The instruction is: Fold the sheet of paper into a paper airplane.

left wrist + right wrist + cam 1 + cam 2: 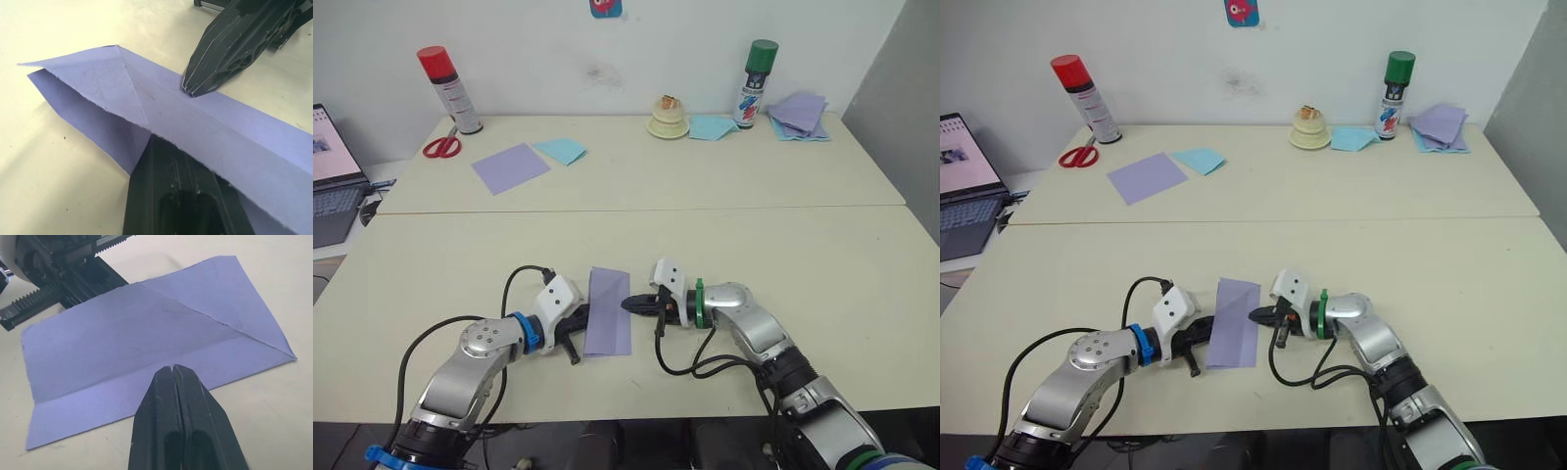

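Head camera views: the sheet of paper (608,311) lay on the near table (822,255), between my two grippers, close to the front edge. It was lavender and folded to a long narrow strip running away from me, with its far end roughly square. My left gripper (576,331) met the strip's left edge; my right gripper (628,305) met its right edge with its tip on the paper. On the far table (636,186) I noted a flat lavender sheet (510,167) touching a smaller light blue sheet (560,150), red scissors (441,147), a red-capped spray can (450,90), a green-capped spray can (755,84) and a stack of purple sheets (799,114).

Left wrist view: the sheet (146,117) showed two layers with a rough torn-looking edge. The upper layer was lifted at the open end, and a diagonal crease ran to a corner point. One black finger (176,196) of my left gripper passed under the lifted layer; this gripper was closed. The right gripper's tip (198,88) pressed down on the narrow flap by the paper's outer edge.

Right wrist view: my right fingers (161,421) were pressed together, with the tip resting on the paper's (122,342) narrow near flap. A long crease ran the strip's length, and one end was folded into a triangle.
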